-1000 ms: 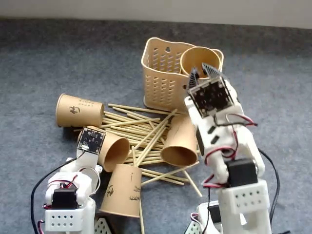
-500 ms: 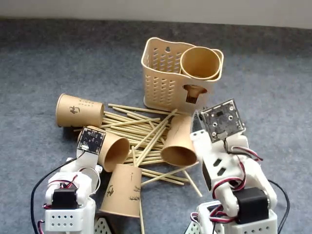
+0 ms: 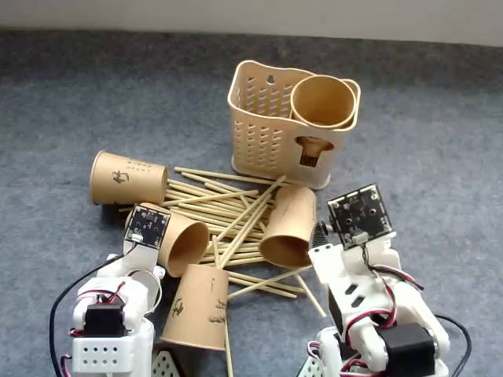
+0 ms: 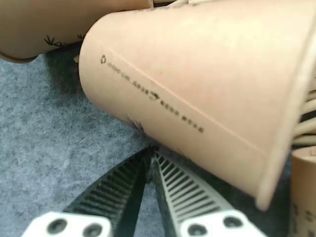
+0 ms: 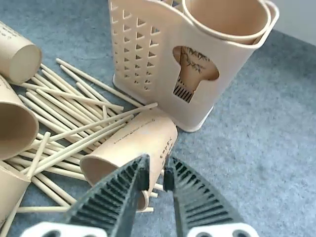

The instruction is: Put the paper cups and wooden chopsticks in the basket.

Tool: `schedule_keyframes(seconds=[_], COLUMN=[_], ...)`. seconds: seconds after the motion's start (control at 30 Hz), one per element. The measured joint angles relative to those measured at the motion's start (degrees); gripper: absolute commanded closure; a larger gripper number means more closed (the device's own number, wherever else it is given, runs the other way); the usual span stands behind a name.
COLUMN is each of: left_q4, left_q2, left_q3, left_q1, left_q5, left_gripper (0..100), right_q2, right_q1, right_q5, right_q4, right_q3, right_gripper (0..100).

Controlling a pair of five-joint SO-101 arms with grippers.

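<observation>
A cream basket (image 3: 267, 126) stands at the back with two nested paper cups (image 3: 322, 100) upright inside it. Several paper cups lie on their sides around a heap of wooden chopsticks (image 3: 224, 212): one at the left (image 3: 126, 179), one near the left arm (image 3: 182, 243), one at the front (image 3: 198, 306) and one below the basket (image 3: 289, 228). My left gripper (image 4: 150, 155) is shut, its tips against the underside of a lying cup (image 4: 197, 84). My right gripper (image 5: 155, 173) hovers just over the cup (image 5: 133, 143) below the basket (image 5: 148, 64), open by a narrow gap and holding nothing.
Everything rests on a grey carpet (image 3: 440, 157). The chopsticks (image 5: 74, 108) spread from the basket's foot toward the left cups (image 5: 17, 59). Bare carpet lies right of the basket and along the back.
My right arm has drawn back from above the cups in the basket and dropped toward the front, and its fingers have narrowed. The left arm has not moved.
</observation>
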Motion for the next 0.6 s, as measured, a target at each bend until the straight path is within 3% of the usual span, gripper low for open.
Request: schedule_keyframes(seconds=[0.13,0.6], left_q4=[0.00,0.00], left_q2=[0.00,0.00], left_q3=[0.00,0.00], left_q1=[0.00,0.00], left_q5=[0.00,0.00], left_gripper=[99,99], right_q2=[0.00,0.70], right_q1=[0.00,-2.02], right_q5=[2.02,8.44], right_q4=[0.00,-11.52], right_q3=[4.31,21.89], right_gripper=[83.1,83.1])
